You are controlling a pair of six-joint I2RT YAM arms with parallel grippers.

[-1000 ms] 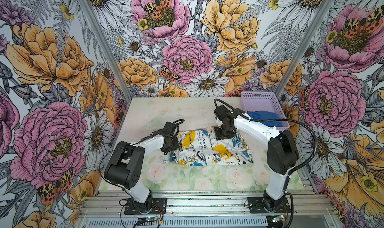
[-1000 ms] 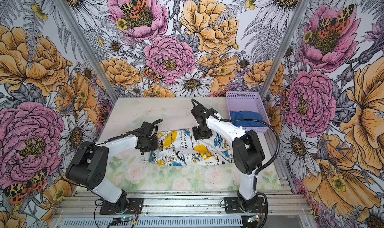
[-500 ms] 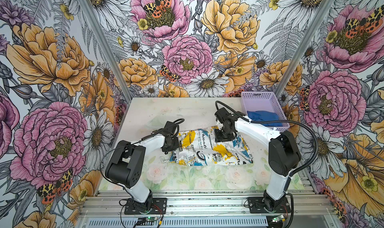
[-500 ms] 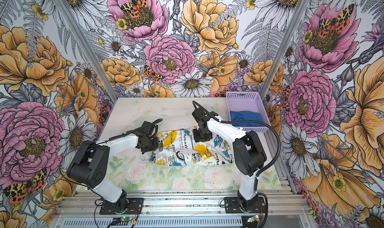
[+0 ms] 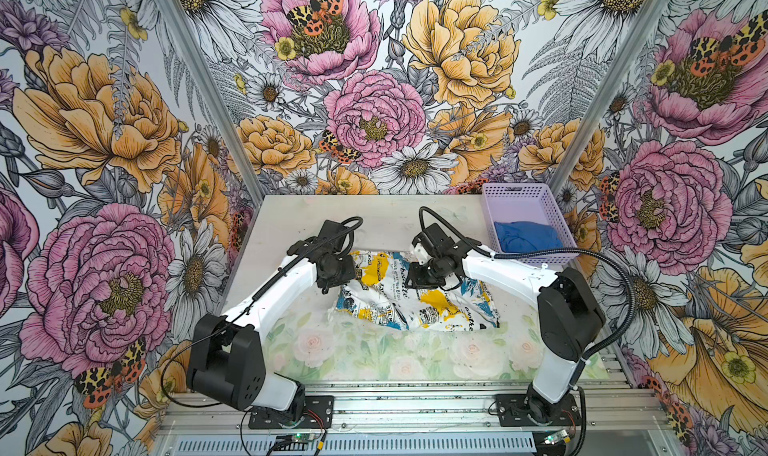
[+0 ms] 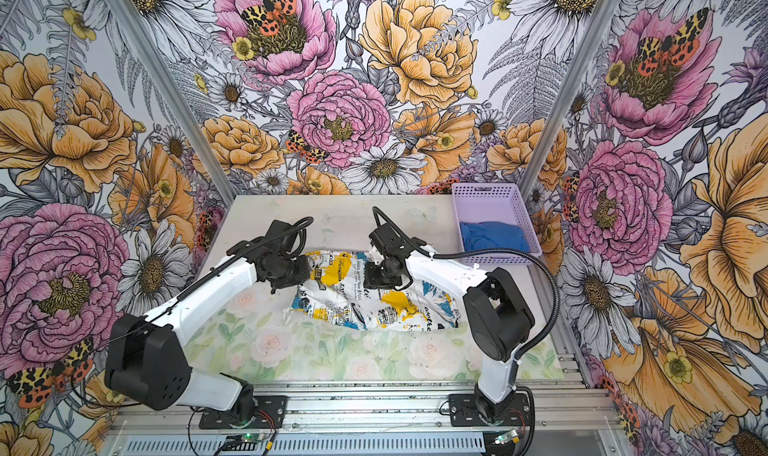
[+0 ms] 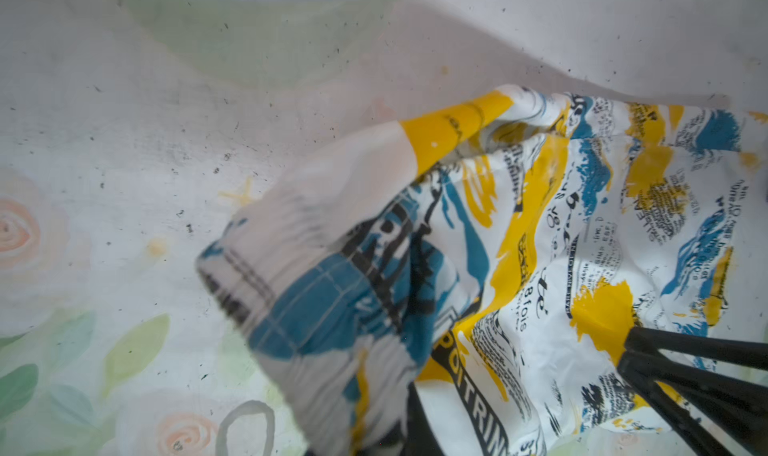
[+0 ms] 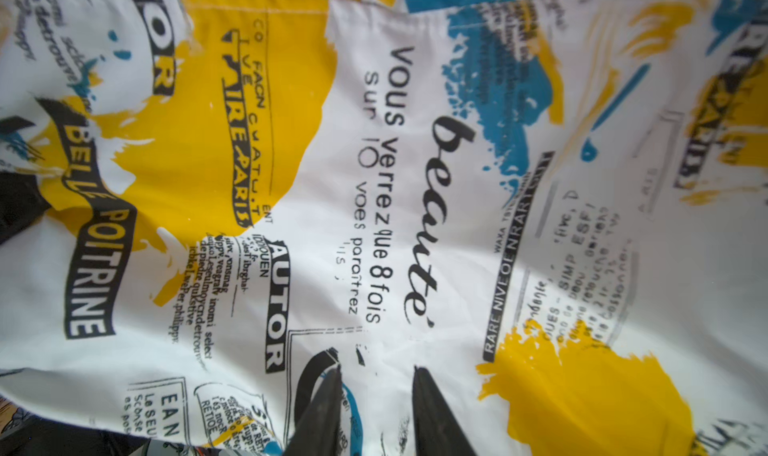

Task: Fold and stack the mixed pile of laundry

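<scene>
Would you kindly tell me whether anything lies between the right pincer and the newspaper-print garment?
Nothing visible does: the right pincer hangs directly over the newspaper-print garment, fingertips apart, with only bare cloth below them.

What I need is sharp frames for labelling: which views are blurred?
Left wrist view: the garment is smeared at its near fold, sharper farther off. Right wrist view: middle text crisp, edges soft. Both top views: sharp, evenly lit.

Smooth printed cloth garment; matt perforated plastic basket
</scene>
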